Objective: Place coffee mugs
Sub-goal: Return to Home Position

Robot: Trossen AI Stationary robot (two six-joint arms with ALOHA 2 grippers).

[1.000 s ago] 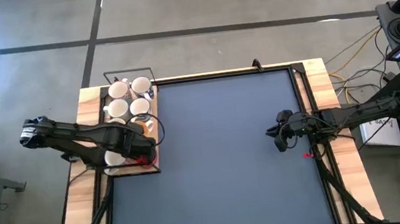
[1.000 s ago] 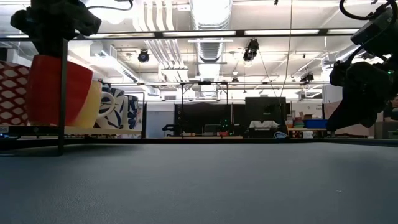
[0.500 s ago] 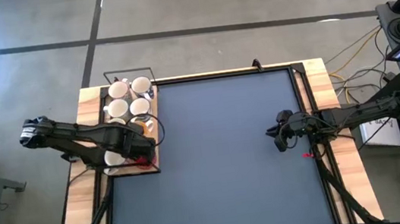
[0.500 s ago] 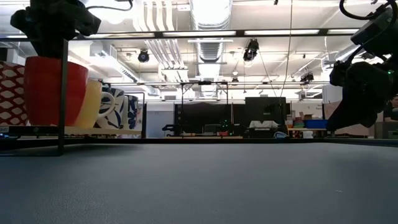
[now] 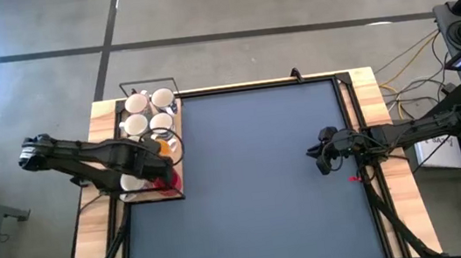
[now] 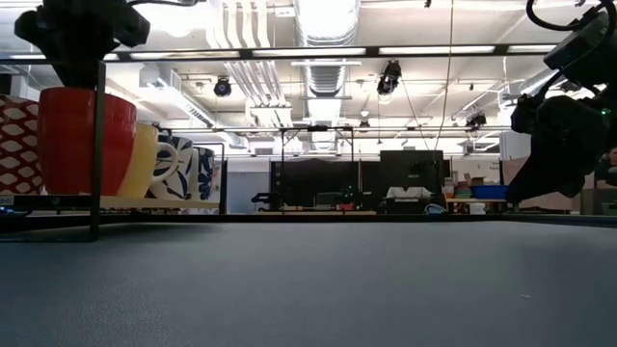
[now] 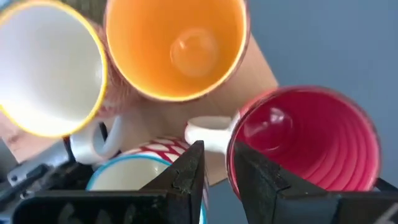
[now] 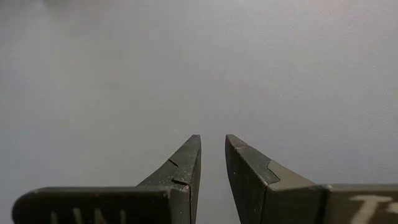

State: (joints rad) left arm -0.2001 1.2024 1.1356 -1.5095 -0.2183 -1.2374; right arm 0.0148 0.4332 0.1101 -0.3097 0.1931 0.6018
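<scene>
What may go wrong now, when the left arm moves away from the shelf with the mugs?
1. The left gripper is right at the rim of the red mug, beside its white handle. Rising at a slant may drag or tip that mug, which stands near the shelf edge.
2. The mugs stand close together, so a pushed red mug may knock the orange mug.
The right gripper waits at the table's right side.

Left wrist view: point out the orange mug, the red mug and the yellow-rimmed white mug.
orange mug (image 7: 177, 50), left wrist view, on its inside bottom.
red mug (image 7: 311, 146), left wrist view, on its ribbed inside wall.
yellow-rimmed white mug (image 7: 46, 71), left wrist view, on its white inside.
</scene>
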